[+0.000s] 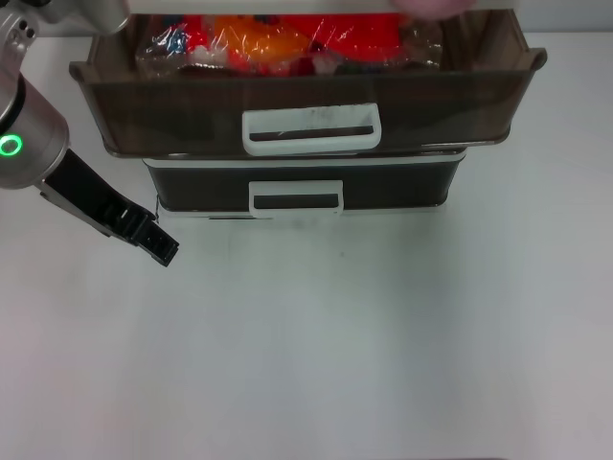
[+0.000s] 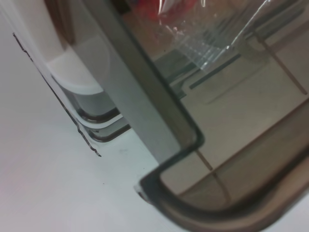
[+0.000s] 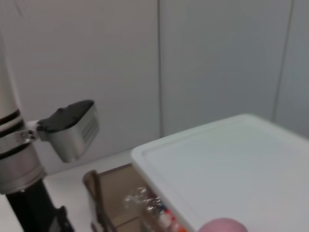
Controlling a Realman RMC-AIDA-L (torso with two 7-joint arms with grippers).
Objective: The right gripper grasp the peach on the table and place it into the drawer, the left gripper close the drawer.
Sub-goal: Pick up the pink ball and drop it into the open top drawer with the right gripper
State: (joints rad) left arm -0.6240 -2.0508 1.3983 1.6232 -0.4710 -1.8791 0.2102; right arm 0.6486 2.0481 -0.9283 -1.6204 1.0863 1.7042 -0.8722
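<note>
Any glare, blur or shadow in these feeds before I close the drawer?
Head view: wrapped packets glare through shiny film; the drawer shades the cabinet front below. Left wrist view: drawer corner too close, soft. Right wrist view: peach blurred, cropped at the edge.

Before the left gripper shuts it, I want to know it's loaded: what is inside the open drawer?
The drawer holds red and orange wrapped packets. A pink blur at its back right may be the peach; the cabinet top covers the rear.
</note>
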